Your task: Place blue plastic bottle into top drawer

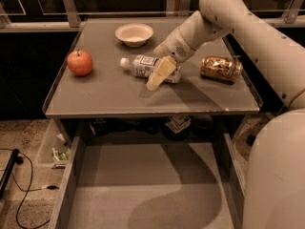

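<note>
One gripper (161,73) hanging over blue plastic bottle (143,65), grip state: cannot tell | blue plastic bottle lying sideways on table (119,99) | can (220,68) right of it, apple (80,62) left, bowl (134,34) behind | top drawer (143,185) standing open below

The clear, white-capped bottle (142,65) lies sideways mid-tabletop (109,97), end effector (161,73) over it, above the open, empty drawer (143,187).
</note>
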Motion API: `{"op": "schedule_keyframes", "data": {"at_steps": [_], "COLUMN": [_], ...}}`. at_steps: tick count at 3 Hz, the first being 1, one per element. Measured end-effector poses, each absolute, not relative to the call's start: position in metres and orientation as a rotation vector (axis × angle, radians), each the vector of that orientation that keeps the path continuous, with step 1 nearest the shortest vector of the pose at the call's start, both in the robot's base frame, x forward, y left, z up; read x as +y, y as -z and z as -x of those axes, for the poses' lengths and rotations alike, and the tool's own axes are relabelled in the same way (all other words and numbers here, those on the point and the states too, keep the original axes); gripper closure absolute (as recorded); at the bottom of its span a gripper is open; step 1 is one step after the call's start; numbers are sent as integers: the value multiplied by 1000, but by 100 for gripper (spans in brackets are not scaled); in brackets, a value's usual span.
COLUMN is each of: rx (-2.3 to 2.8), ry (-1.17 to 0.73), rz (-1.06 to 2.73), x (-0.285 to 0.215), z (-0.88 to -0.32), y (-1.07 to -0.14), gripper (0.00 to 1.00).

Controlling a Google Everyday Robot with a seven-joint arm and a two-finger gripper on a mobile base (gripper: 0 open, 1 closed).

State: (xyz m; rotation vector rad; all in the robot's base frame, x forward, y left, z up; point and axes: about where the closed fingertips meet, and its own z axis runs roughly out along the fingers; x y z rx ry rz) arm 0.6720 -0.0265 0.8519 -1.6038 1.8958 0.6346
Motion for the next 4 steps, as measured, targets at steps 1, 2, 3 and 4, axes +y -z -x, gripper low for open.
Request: {"op": "schedule_keyframes", "data": {"at_steps": [1,2,3,4], "rx": [1899,1899,1899,1899], "ry": [-637,-637,-637,-637], "rz": [1602,1602,1602,1602], "x": [-26,-26,-26,-26], "z": [-672,-672,-672,-672], "y": [-851,-851,-851,-851], "gripper": [19,42,64,89]}}
